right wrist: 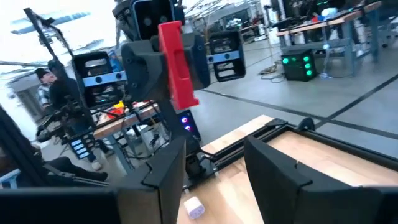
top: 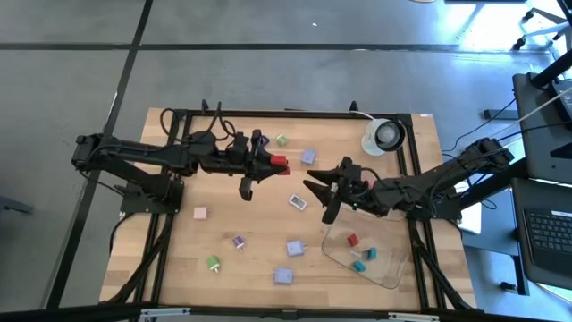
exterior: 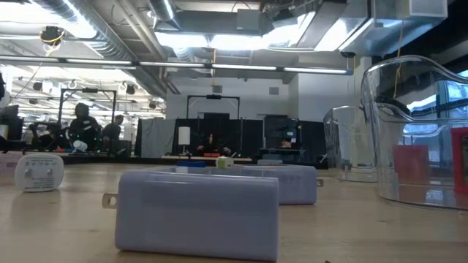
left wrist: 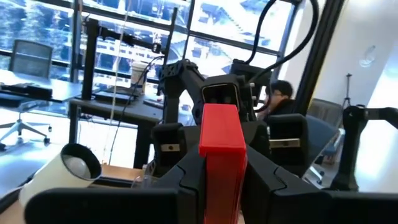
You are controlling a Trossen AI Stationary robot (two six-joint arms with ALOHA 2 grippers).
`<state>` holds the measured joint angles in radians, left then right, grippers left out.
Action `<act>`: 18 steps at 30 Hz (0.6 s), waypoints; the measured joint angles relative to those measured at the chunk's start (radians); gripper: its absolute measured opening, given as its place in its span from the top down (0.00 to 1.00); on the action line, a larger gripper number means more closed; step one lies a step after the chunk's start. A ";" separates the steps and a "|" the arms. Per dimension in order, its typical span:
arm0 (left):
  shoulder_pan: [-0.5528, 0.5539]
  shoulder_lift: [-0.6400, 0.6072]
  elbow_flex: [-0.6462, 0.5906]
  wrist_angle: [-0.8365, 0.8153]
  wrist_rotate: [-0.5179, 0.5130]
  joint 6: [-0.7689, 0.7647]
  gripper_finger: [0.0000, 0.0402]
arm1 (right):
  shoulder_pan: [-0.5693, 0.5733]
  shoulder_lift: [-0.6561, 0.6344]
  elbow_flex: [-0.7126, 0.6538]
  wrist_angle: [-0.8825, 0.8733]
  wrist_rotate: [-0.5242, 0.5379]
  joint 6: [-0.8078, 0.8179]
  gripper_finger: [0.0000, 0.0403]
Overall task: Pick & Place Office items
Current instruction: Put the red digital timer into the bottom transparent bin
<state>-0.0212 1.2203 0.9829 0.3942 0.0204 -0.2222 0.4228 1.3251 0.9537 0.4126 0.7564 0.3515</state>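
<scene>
Overhead, the left gripper (top: 279,162) sits a little toward eleven o'clock of the table's (top: 179,259) middle, clenched on a red block (top: 280,161); its wrist camera shows that red block (left wrist: 221,134) standing upright between the two dark fingers (left wrist: 180,180), and the right wrist camera sees the same red piece (right wrist: 177,65) pinched by the opposite arm, lifted clear of the wood; the right gripper (top: 323,183) lies just at three o'clock of the left one, its fingers (right wrist: 165,171) parted with nothing between them, apart from the red block; the other office items are scattered over the table: a green piece (top: 281,139) at twelve, a lavender one (top: 309,156) beside it, a white one (top: 298,202) near the middle, a pink one (top: 200,213) at nine, a purple one (top: 238,241) and a green one (top: 214,262) toward seven, two lavender blocks (top: 294,248) toward six; a clear tray (top: 393,268) at five holds a red piece (top: 352,240) and teal pieces (top: 362,259); a white lamp-like cylinder (top: 384,136) lies at one o'clock.
</scene>
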 joint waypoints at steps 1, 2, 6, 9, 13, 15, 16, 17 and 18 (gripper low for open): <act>0.000 0.002 0.000 0.001 -0.003 0.000 0.85 | -0.007 0.000 0.000 0.004 -0.017 0.000 0.58; 0.000 0.004 0.000 -0.001 -0.004 0.000 0.85 | -0.014 0.000 0.000 0.008 -0.030 0.000 0.56; 0.000 0.003 0.000 0.001 -0.004 0.000 0.85 | -0.038 0.003 0.000 0.018 -0.088 -0.017 0.48; 0.000 0.004 0.000 0.000 -0.006 0.000 0.85 | -0.065 0.003 0.000 0.026 -0.219 -0.052 0.40; -0.003 0.020 0.000 0.010 -0.011 -0.015 0.85 | -0.104 0.013 0.000 0.063 -0.304 -0.134 0.33; -0.011 0.036 0.000 0.039 -0.022 -0.023 0.85 | -0.118 0.015 0.000 0.065 -0.304 -0.176 0.33; -0.016 0.040 0.000 0.042 -0.033 -0.024 0.85 | -0.125 0.017 0.000 0.067 -0.304 -0.182 0.33; -0.022 0.042 0.000 0.043 -0.045 -0.024 0.85 | -0.130 0.018 0.000 0.066 -0.305 -0.184 0.33; -0.026 0.042 0.000 0.044 -0.057 -0.019 0.85 | -0.135 0.018 0.000 0.066 -0.311 -0.184 0.33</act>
<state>-0.0473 1.2623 0.9833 0.4380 -0.0364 -0.2413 0.2880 1.3434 0.9539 0.4784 0.4454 0.1679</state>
